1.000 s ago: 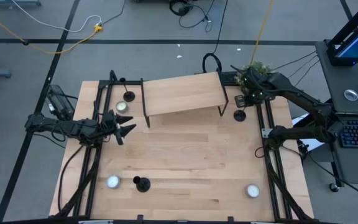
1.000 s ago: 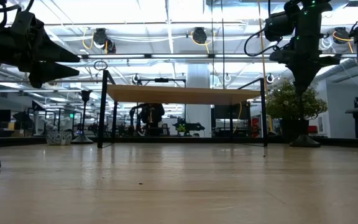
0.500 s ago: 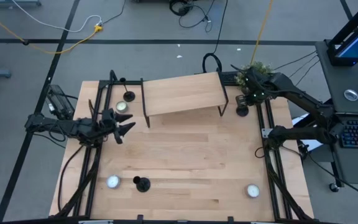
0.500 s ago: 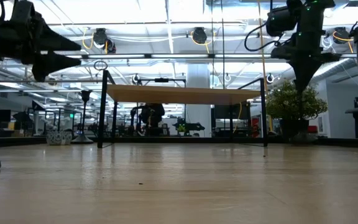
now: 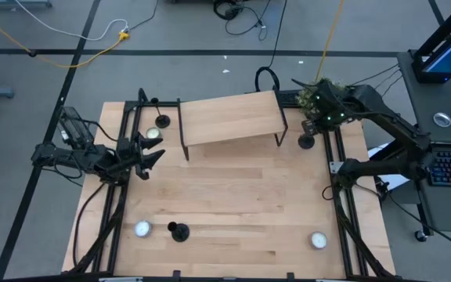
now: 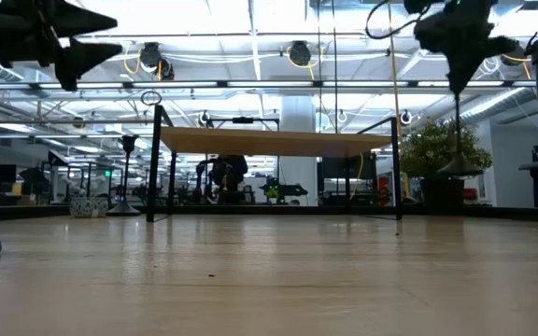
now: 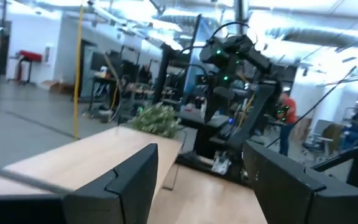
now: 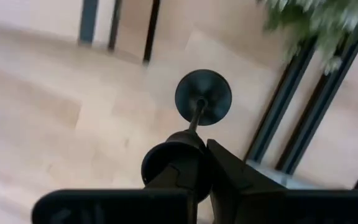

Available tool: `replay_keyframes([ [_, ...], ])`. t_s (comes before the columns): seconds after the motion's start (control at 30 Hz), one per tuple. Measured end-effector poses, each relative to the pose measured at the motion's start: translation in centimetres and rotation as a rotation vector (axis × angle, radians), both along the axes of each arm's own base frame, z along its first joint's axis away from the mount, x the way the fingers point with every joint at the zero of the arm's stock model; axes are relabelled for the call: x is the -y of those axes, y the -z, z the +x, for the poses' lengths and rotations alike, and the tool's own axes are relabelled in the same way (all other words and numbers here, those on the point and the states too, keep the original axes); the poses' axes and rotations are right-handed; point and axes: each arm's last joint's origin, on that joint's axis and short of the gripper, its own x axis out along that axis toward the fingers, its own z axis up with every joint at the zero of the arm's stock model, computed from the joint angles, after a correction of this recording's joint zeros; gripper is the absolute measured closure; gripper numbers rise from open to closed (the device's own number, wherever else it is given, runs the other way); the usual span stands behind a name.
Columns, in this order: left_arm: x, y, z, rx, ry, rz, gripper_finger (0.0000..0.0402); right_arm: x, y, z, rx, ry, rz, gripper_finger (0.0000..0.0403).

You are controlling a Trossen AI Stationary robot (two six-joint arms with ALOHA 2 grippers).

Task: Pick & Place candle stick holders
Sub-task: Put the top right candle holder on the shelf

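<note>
Left gripper (image 5: 149, 149) raised over the light wooden tabletop's (image 5: 241, 204) left edge, fingers (image 7: 120, 186) spread apart, nothing between them; aimed across toward the far side.

Just beyond it, near the rear left corner: small white tealight (image 5: 153, 134), and behind that a black metal candlestick with round flat base (image 5: 162, 121), upright, untouched.

Near the front left edge: second white tealight (image 5: 142, 229), and right beside it another black candlestick on a round base (image 5: 178, 231), standing apart from both arms.

Centre rear: low wooden shelf on thin black metal legs (image 5: 229, 117), top bare.

Front right: third white tealight (image 5: 318, 240), alone.

Rear right, off the shelf's right end: right gripper (image 5: 313, 124) up high, jaws clamped on the small cup of a third black candlestick (image 8: 202, 99). Thin stem hanging straight down from the grip, round base well clear of the wood; in the low view, base (image 6: 458, 169) seen suspended in the air. Small green potted plant (image 5: 318, 90) just behind that gripper at the table's corner.
</note>
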Motion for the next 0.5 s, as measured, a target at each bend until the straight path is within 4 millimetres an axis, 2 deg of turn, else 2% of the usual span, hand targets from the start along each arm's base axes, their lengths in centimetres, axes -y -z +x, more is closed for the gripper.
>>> replay_keyframes([
  [0.13,0.1,-0.5,0.1,0.047,0.009,0.018,0.0158,-1.0,-1.3,0.6,0.099,-0.04,0.082,0.0395],
  [0.27,0.2,-0.9,0.6,0.066,0.027,0.034,0.0158,-2.3,-1.3,1.8,0.153,-0.095,0.185,0.0395],
  [0.4,0.4,-1.6,1.6,0.025,0.039,0.046,0.0158,-3.4,-0.9,3.9,0.177,-0.159,0.227,0.0395],
  [0.5,0.6,-3.0,2.5,0.003,0.041,0.053,0.0158,-4.0,-0.7,6.1,0.246,-0.226,0.26,0.0395],
])
